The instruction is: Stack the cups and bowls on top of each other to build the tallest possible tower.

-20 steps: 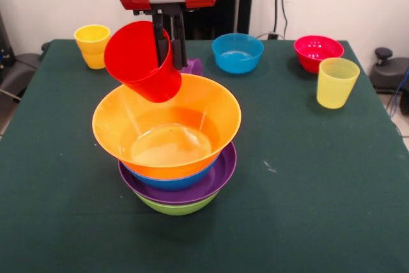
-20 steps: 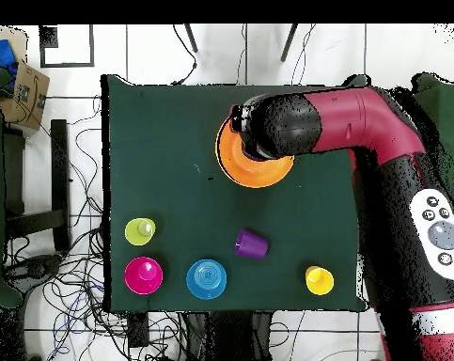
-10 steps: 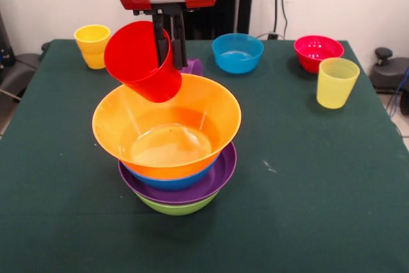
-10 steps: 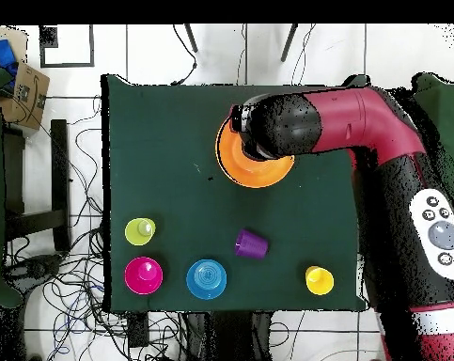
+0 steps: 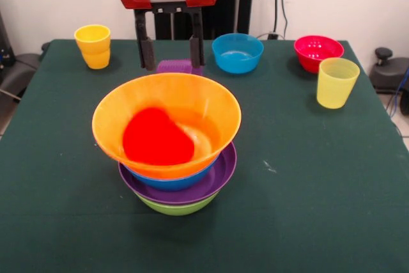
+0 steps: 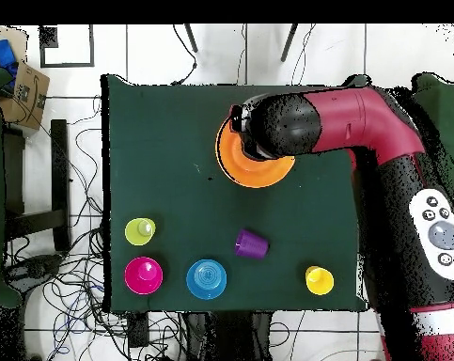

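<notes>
The tower stands at mid-table: a wide orange bowl on a blue bowl, a purple bowl and a green bowl. A red cup lies inside the orange bowl, free of the gripper. My gripper hangs open above the bowl's far rim, with nothing between its fingers. In the overhead view the arm covers most of the orange bowl and hides the gripper. A purple cup lies on its side behind the tower.
Along the far edge of the green table stand an orange-yellow cup, a small blue bowl, a red-pink bowl and a pale yellow cup.
The gripper has opened and let go of the red cup, which dropped from above the rim into the orange bowl. The arm stayed in place.
</notes>
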`<state>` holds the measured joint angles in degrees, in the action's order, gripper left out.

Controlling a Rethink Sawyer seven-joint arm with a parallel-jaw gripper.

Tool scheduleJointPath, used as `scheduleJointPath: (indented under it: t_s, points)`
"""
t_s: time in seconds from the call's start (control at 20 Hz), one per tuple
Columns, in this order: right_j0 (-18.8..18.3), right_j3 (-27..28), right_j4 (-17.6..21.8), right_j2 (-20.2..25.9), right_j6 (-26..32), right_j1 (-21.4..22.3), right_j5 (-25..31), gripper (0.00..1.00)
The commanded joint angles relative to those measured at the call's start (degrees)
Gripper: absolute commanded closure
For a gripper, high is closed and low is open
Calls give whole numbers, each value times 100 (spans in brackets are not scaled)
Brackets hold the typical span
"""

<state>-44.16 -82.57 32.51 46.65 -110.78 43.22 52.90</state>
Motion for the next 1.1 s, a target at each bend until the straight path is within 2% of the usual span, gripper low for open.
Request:
scheduleJointPath:
  t_s: [0.05, 1.1]
  points:
    - [167, -466, 252, -24, 1008, -91, -217, 0]
    - [211, -404, 251, -79, 972, -144, -176, 0]
